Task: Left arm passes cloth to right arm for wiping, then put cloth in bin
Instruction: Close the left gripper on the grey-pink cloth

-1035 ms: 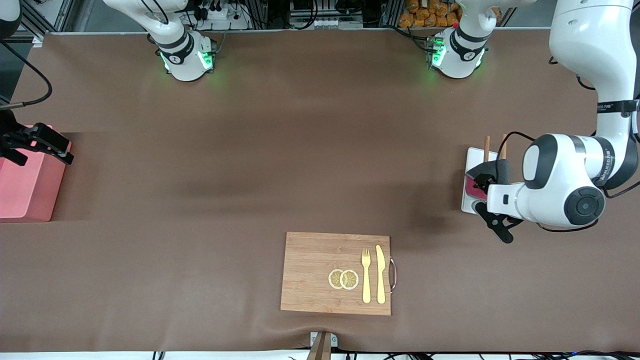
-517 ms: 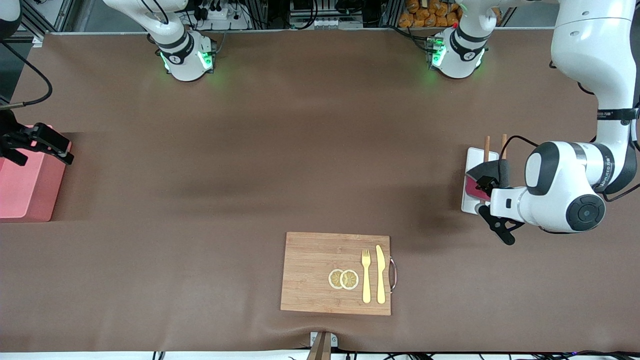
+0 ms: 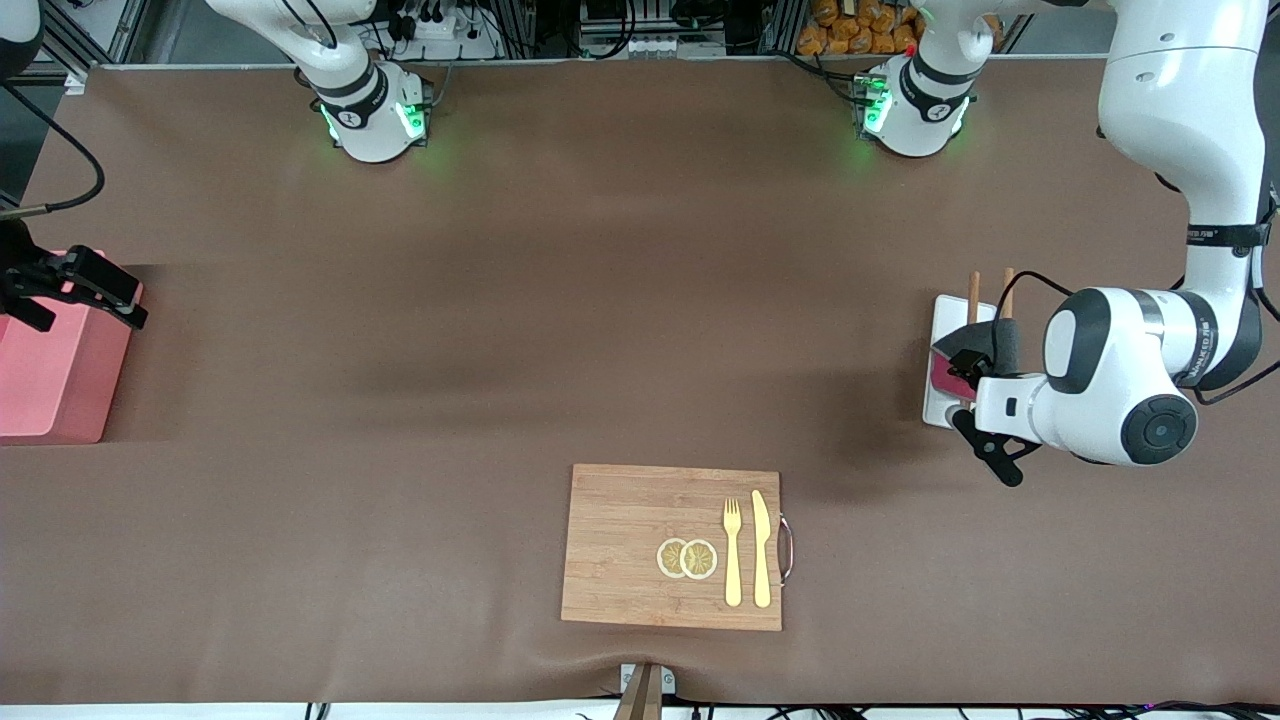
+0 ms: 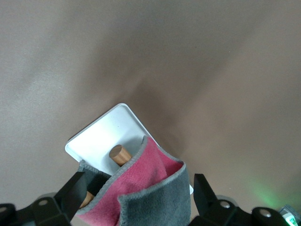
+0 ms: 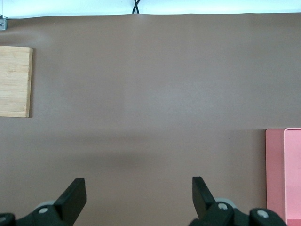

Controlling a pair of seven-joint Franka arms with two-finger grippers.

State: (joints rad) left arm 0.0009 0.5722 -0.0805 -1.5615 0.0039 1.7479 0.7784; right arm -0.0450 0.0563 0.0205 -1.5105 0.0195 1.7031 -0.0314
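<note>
While my left end effector [image 4: 136, 193] hangs released over the cloth [image 4: 141, 188], I'd straddle its fold squarely; right end effector [image 5: 136, 197] waits released by the bin [image 3: 55, 370].

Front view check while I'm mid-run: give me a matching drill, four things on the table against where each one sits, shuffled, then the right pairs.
Things:
1. cloth
2. bin
3. fork
4. left gripper

Places:
A. on the wooden board, beside the knife
B. at the right arm's end of the table, under the right gripper
C. open, over the cloth
D. on the white tray, draped over the wooden pegs

Pairs: 1-D, 2-B, 3-A, 4-C
</note>
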